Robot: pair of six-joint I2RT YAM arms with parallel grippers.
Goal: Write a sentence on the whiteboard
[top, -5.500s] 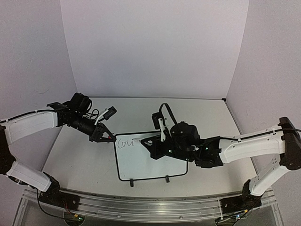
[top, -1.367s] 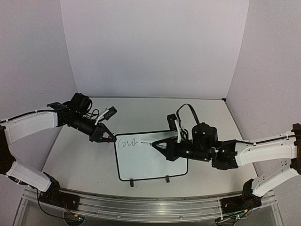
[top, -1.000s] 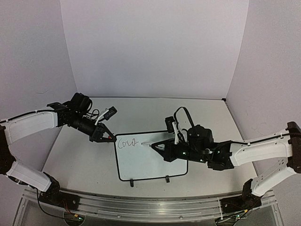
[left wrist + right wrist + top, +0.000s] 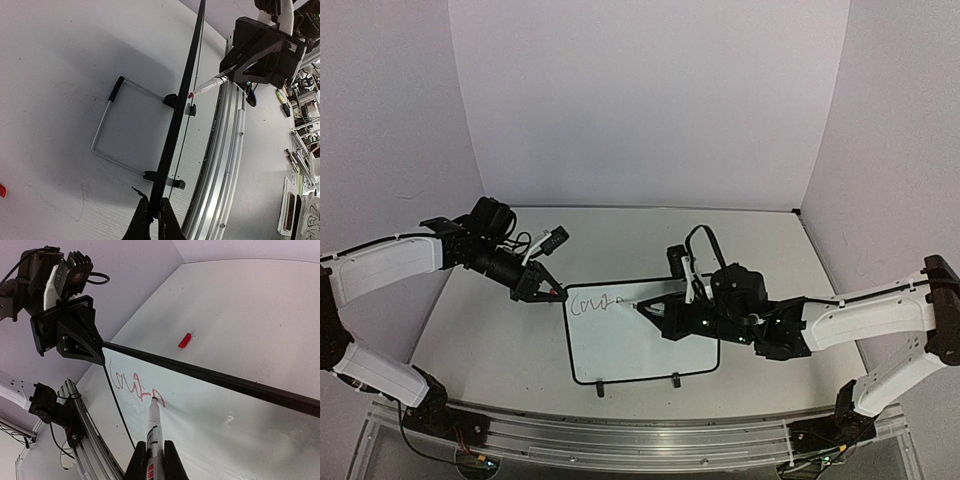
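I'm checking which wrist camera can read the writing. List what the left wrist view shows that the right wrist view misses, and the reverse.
Only the left wrist view: the glossy white, black-bordered whiteboard nearly edge-on, with its bent wire stand and two small black clips; no writing is legible. Only the right wrist view: the board's face with the thin handwritten cursive lettering and the pen tip at the last stroke. Both: the white marker in the right claw, the left claw clamped on the board's edge, and the aluminium rail.

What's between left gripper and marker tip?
Just the sentence so far, a few letters on the whiteboard, spanning left gripper to marker tip. Shows in right wrist view.
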